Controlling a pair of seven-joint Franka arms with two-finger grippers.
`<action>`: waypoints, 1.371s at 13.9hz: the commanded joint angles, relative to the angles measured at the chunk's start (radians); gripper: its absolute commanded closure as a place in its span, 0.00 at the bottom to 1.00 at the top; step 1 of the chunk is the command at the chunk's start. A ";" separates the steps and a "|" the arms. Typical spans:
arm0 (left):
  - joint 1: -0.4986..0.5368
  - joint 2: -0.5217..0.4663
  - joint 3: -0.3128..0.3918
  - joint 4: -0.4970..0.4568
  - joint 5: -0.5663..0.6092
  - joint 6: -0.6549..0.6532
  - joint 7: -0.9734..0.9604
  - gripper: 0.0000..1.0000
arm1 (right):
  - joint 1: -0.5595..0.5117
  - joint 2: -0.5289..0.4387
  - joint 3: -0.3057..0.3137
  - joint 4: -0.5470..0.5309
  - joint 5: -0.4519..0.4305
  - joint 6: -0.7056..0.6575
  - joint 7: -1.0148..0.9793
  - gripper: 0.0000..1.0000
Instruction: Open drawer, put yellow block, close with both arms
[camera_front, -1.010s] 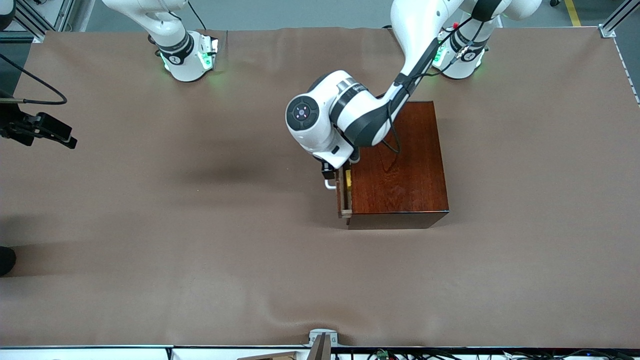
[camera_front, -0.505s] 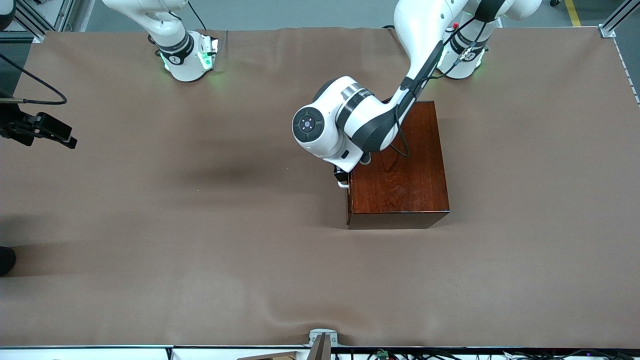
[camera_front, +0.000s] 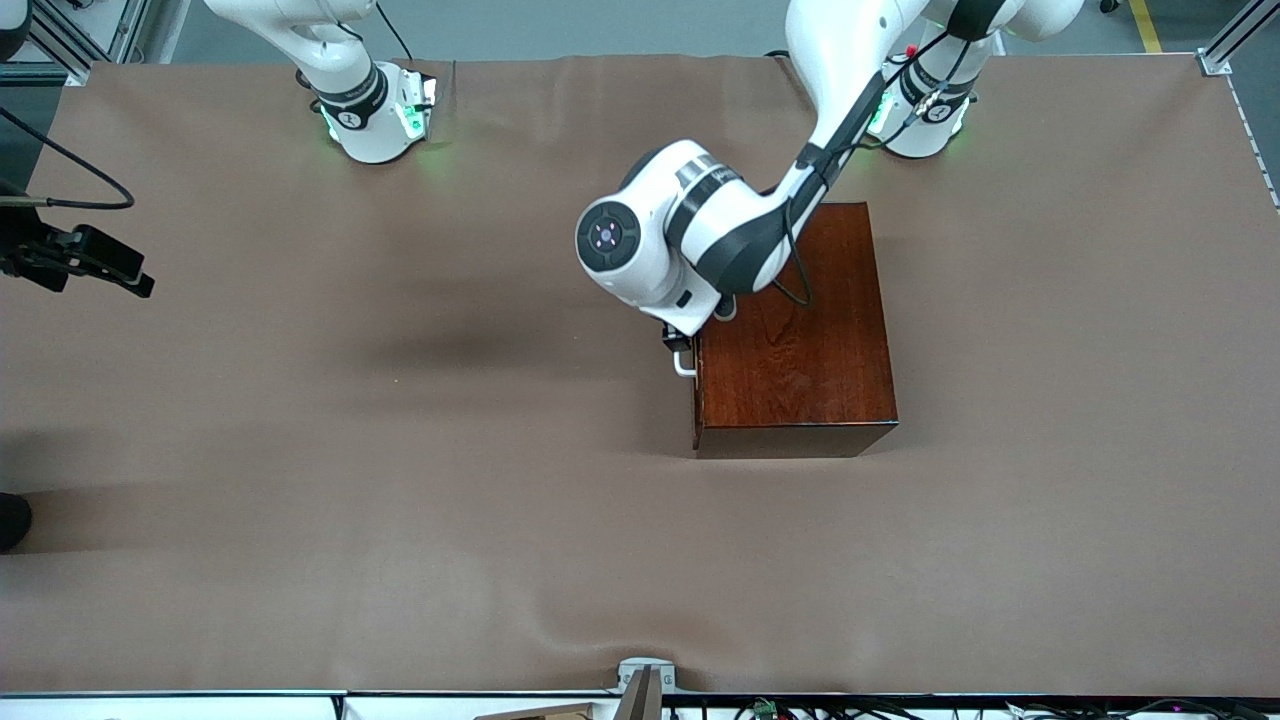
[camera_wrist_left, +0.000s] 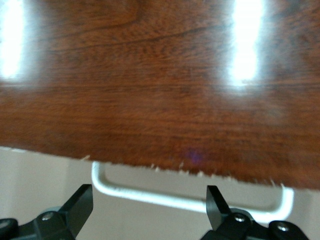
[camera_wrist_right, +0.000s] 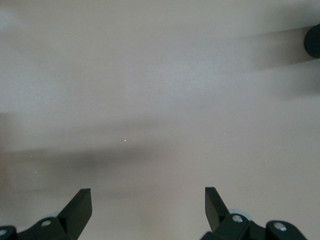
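**Drawer shut, left gripper spread at the handle**

The left gripper (camera_wrist_left: 149, 210) hangs in front of the drawer (camera_front: 696, 385) with its fingers (camera_wrist_left: 79, 206) spread wide, both tips along the white bar handle (camera_wrist_left: 190, 200), gripping nothing. In the front view the handle (camera_front: 683, 365) juts from the dark reddish-brown wooden box (camera_front: 795, 330) at its 9 o'clock face, and the left arm's wrist covers the box corner at about 11 o'clock. The drawer front sits flush with the box, so the yellow block cannot be seen.

The right gripper (camera_wrist_right: 147, 212) is also spread and empty, over bare cloth; that arm waits, with its base (camera_front: 375, 115) showing at the table's 11 o'clock.

The brown cloth (camera_front: 400, 520) lies wide and bare from the handle toward 9 o'clock and toward 6 o'clock, with soft wrinkles near the front edge. The black right gripper (camera_front: 95, 260) overhangs the 9 o'clock edge, well apart from the box.
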 joint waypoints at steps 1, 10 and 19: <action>-0.003 -0.073 0.009 0.004 0.000 -0.011 0.000 0.00 | -0.009 -0.021 0.010 -0.010 -0.009 -0.001 -0.003 0.00; 0.253 -0.202 0.038 -0.035 -0.011 -0.027 0.480 0.00 | -0.011 -0.021 0.010 -0.010 -0.009 0.003 -0.003 0.00; 0.609 -0.404 0.035 -0.216 -0.037 -0.091 1.055 0.00 | -0.011 -0.020 0.010 -0.007 -0.009 0.006 -0.003 0.00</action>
